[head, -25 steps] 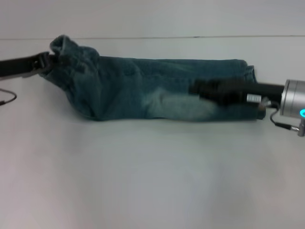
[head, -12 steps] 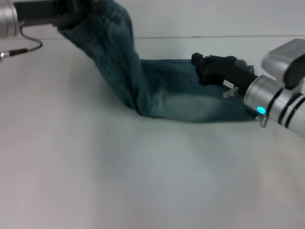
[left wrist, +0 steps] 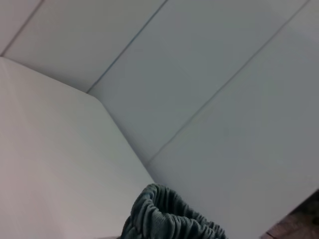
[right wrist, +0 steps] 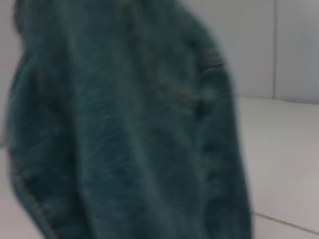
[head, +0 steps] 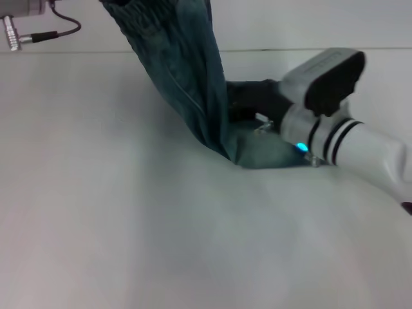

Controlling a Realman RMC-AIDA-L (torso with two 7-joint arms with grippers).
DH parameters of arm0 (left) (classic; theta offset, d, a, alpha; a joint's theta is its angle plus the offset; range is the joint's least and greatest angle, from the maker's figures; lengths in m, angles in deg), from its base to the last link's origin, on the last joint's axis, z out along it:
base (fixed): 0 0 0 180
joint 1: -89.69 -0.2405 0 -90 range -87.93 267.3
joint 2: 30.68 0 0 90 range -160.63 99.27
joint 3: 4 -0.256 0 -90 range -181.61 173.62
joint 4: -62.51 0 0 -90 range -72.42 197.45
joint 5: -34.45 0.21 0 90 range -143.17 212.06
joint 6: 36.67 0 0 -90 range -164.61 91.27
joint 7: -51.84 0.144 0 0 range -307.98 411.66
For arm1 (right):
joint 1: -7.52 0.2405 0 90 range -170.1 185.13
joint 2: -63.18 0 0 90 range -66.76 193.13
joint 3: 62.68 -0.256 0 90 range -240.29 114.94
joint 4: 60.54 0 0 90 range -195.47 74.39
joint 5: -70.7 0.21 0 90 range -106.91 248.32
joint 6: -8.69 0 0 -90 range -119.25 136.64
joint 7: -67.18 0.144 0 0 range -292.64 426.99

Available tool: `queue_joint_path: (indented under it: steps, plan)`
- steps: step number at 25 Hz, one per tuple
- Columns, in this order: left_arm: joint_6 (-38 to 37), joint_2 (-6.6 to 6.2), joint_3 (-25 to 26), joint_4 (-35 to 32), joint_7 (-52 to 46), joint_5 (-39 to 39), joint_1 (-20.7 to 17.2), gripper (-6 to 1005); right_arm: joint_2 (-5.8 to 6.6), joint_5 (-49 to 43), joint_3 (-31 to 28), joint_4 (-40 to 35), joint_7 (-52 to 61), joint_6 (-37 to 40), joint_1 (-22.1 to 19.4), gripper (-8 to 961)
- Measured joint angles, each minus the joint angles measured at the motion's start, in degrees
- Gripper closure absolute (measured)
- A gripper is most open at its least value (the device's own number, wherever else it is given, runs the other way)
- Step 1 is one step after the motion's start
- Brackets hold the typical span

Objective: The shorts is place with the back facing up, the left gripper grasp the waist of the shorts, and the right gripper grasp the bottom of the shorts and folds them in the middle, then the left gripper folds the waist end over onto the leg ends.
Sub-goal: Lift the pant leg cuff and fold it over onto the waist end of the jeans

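The blue denim shorts (head: 183,71) hang in a steep slant from the top of the head view down to the table, where their leg ends (head: 267,153) still lie flat. The elastic waist (left wrist: 169,219) shows bunched in the left wrist view, held up by my left gripper, whose fingers are above the head view; only its silver wrist (head: 22,8) shows. My right gripper (head: 241,102) sits low over the leg ends, its black tip partly behind the hanging cloth. Denim (right wrist: 129,129) fills the right wrist view.
The white table (head: 129,232) spreads wide in front and to the left of the shorts. A seam (head: 322,49) crosses the table's far part. A black cable (head: 58,33) dangles from the left wrist.
The left arm has lifted the waist higher and carried it rightward, so the shorts peel off the table. The right arm has moved left and closer along the leg ends.
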Motion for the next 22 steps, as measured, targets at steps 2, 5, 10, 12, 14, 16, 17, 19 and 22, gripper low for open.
queue_joint_path:
  steps: [2,5,10,12,14,16,17,19,22]
  plan:
    - [-0.2,-0.13,-0.9,0.0,-0.1,-1.0,0.1,877,-0.04,-0.1,-0.2,1.9,-1.3,-0.4,1.6,952]
    - [-0.4,-0.17,-1.7,0.0,-0.1,-1.8,0.1,876,-0.05,-1.0,-0.8,4.5,-2.5,-0.9,4.2,952]
    - [-1.7,-0.36,-1.8,0.0,-0.1,-3.1,0.2,876,-0.07,-10.1,-7.0,7.0,-1.4,-3.4,6.9,951]
    - [-2.2,-0.53,-1.8,0.0,-0.2,-3.4,0.0,876,-0.08,-16.3,-11.2,7.9,0.1,-4.5,7.6,951]
    - [-2.3,-0.6,-1.8,0.0,-0.4,-3.5,-0.2,876,-0.08,-23.0,-16.1,8.7,1.5,-5.8,8.0,951]
    - [-2.4,-0.64,-1.8,0.0,-0.6,-3.5,-0.6,876,-0.07,-27.8,-20.2,9.6,2.1,-6.7,8.2,950]
    - [-2.4,-0.64,-1.8,0.0,-0.6,-3.5,-0.9,876,-0.07,-30.5,-22.5,10.2,2.3,-7.2,8.2,950]
    - [-2.4,-0.64,-1.8,0.0,-0.6,-3.5,-1.6,879,0.01,-34.7,-25.9,10.9,2.3,-8.2,8.1,950]
    - [-2.0,-0.55,-1.8,0.0,-0.3,-3.5,-2.8,884,0.23,-38.5,-29.3,11.0,2.3,-9.7,7.1,950]
